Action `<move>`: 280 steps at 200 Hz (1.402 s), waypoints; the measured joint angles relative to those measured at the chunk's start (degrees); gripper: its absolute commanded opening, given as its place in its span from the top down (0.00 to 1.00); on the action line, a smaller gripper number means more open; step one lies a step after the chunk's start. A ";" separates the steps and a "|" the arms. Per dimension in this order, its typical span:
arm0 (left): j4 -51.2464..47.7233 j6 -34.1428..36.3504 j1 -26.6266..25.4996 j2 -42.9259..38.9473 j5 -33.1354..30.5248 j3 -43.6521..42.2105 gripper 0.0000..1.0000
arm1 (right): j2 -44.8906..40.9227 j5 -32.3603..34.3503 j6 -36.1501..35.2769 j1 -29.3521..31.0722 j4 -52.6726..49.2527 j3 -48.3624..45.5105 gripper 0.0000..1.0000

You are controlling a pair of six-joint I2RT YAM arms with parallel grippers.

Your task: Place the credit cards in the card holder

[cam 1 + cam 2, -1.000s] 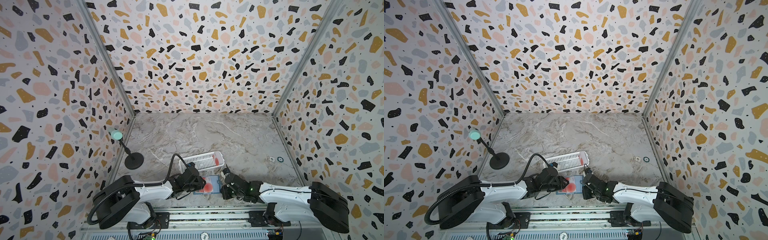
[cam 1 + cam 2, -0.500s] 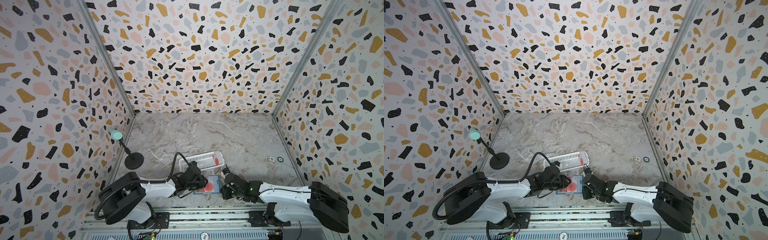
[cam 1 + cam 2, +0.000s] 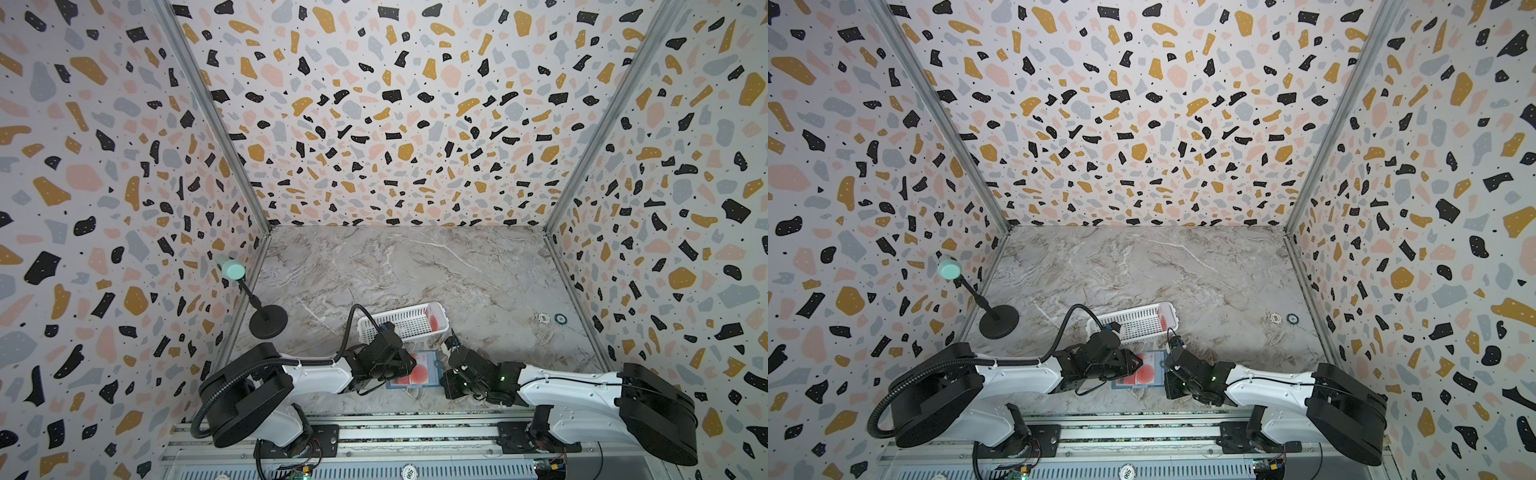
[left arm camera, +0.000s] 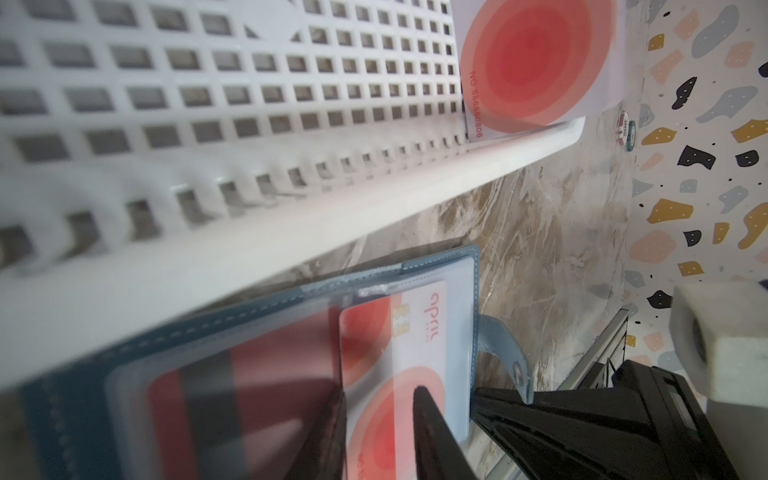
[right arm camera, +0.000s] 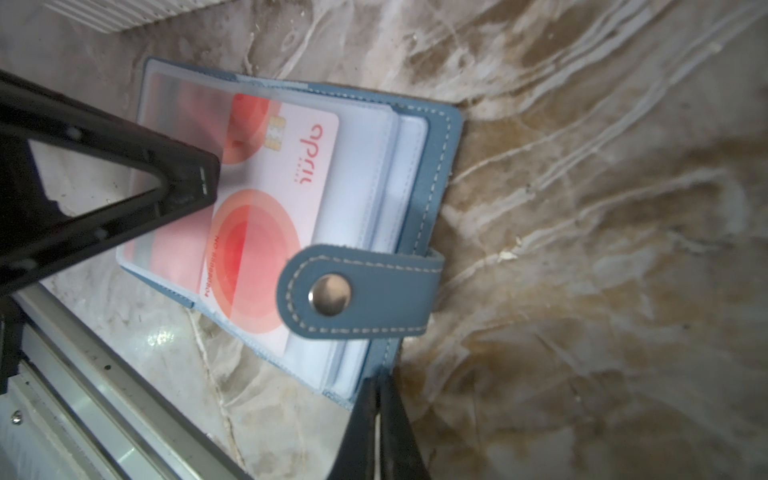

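Note:
The slate-blue card holder (image 3: 433, 358) (image 3: 1158, 358) lies open near the table's front edge, snap tab (image 5: 357, 286) folded over its clear pockets. A credit card (image 5: 270, 232) (image 4: 399, 399), pale with a red-orange circle, lies partly under a clear pocket sheet. My left gripper (image 4: 378, 395) (image 3: 409, 362) is over it, jaws a little apart, and the card's face shows between the fingertips. My right gripper (image 5: 376, 382) (image 3: 442, 384) is shut, its tips touching the cover's near corner. Another credit card (image 4: 536, 62) (image 3: 434, 321) leans in the white basket.
The white slotted basket (image 3: 395, 328) (image 3: 1127, 324) stands just behind the card holder. A black stand with a mint head (image 3: 268, 322) is at the left wall. Two small chips (image 3: 560, 318) lie at the right. A metal rail (image 3: 374, 436) runs along the front edge.
The left arm's elbow has shifted slightly while its gripper stays on the card at the holder. The right arm has not moved.

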 measured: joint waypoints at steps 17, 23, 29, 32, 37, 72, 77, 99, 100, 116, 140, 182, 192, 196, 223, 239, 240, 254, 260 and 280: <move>-0.04 -0.02 0.00 0.00 0.15 0.00 0.69 | 0.00 0.00 0.00 0.02 0.02 0.00 0.93; -0.13 -0.02 0.00 0.00 0.15 0.02 0.69 | 0.00 0.00 0.00 0.04 0.00 0.00 0.93; -0.22 -0.02 -0.02 0.00 0.13 0.02 0.69 | 0.00 0.02 0.00 0.09 0.00 0.00 0.93; -0.31 0.00 -0.07 -0.02 0.13 0.02 0.69 | 0.00 0.04 0.00 0.11 0.00 0.00 0.93; -0.48 0.00 -0.07 -0.04 0.11 0.11 0.69 | 0.00 0.09 0.00 0.11 0.00 0.00 0.93; -3.17 0.17 -0.24 -1.40 -0.42 0.24 0.69 | 0.00 0.17 0.00 0.13 0.00 0.00 0.93; -3.65 0.17 -0.33 -1.64 -0.44 0.24 0.69 | 0.00 0.17 0.00 0.13 0.02 0.00 0.93; -4.81 0.20 -0.39 -2.32 -0.39 0.24 0.68 | 0.02 0.17 0.02 0.13 0.02 0.00 0.93; -4.83 0.17 -0.39 -2.32 -0.37 0.24 0.68 | 0.04 0.17 0.00 0.13 0.02 0.00 0.93; -4.81 0.17 -0.44 -2.34 0.13 0.22 0.68 | 0.09 0.17 0.00 0.13 0.04 0.00 0.93; -3.85 0.13 -0.50 -1.62 1.03 0.24 0.68 | 0.22 0.17 0.02 0.17 0.02 0.11 0.93; -0.50 -0.17 -0.76 0.42 2.32 0.24 0.69 | 0.28 0.17 0.02 0.28 0.04 0.09 0.93; -0.04 -0.28 -0.79 0.87 2.38 0.39 0.69 | 0.28 0.17 0.04 0.35 0.07 0.11 0.93; 0.00 -0.31 -0.81 1.03 2.40 0.48 0.69 | 0.28 0.17 0.04 0.39 0.07 0.11 0.93; -0.09 -0.44 -0.92 1.57 2.38 0.87 0.69 | 0.57 0.20 0.13 0.44 0.66 0.11 0.93; -0.11 -0.50 -0.98 1.57 2.34 0.87 0.70 | 0.59 0.20 0.17 0.44 0.68 0.11 0.93; -0.11 -0.52 -1.01 1.57 2.34 0.87 0.70 | 0.59 0.20 0.17 0.44 0.70 0.11 0.93; -0.13 -0.55 -1.07 1.57 2.32 0.87 0.70 | 0.59 0.20 0.20 0.44 0.72 0.11 0.93; -0.15 -0.55 -1.09 1.57 2.29 0.87 0.70 | 0.61 0.20 0.20 0.44 0.74 0.11 0.93; -0.22 -0.57 -1.31 1.57 2.14 0.92 0.70 | 0.68 0.20 0.22 0.44 0.81 0.11 0.93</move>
